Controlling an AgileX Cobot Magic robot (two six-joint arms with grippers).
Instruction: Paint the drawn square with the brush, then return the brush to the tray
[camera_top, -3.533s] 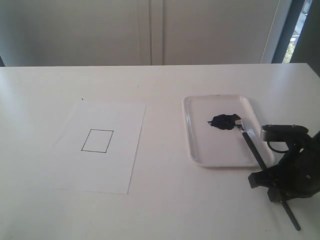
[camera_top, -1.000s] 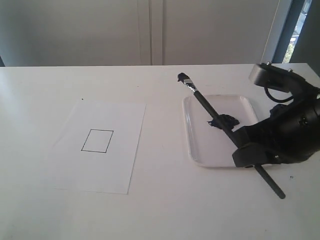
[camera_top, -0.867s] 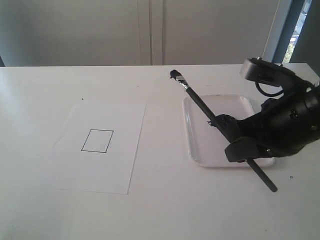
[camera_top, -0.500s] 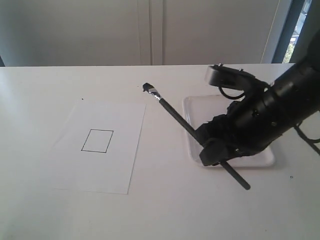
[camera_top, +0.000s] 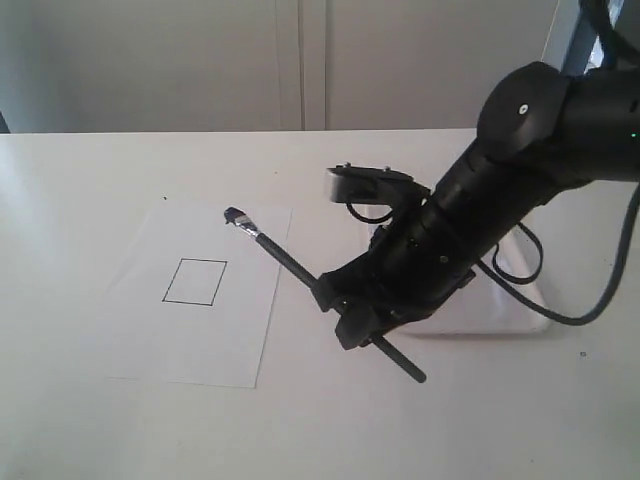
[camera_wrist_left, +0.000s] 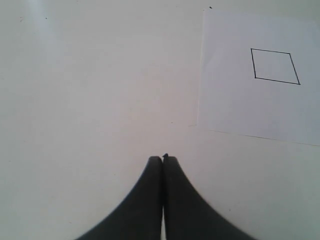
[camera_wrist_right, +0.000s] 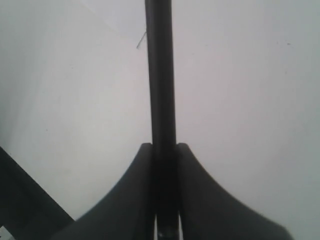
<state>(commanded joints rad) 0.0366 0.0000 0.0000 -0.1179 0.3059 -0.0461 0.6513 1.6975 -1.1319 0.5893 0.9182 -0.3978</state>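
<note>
Left claw (camera_wrist_left: 163, 159): fingers pressed together, empty, above bare bench (camera_wrist_left: 75, 100).
Drawn square (camera_top: 195, 281): blank, on paper (camera_top: 235, 330) toward bench's left edge.
Brush (camera_top: 285, 262): tilted, head over paper's far right corner, handle clamped in right claw (camera_wrist_right: 163, 147).
Tray (camera_top: 490, 322): toward right edge, mostly hidden.

Free room: the left and near parts of the tabletop (camera_top: 90, 420) lie bare, so the paper sheet (camera_top: 200, 335) and the drawn square (camera_top: 194, 281) can be reached from the left and from the near side. Obstacles: the right arm (camera_top: 500, 190) slants from the far right to the middle, its jaws closed on the brush (camera_top: 290, 268), whose shaft juts left over the sheet's far right part. The arm and its cable (camera_top: 578, 321) block most of the tray (camera_top: 527, 318), leaving only its near right corner exposed.
</note>
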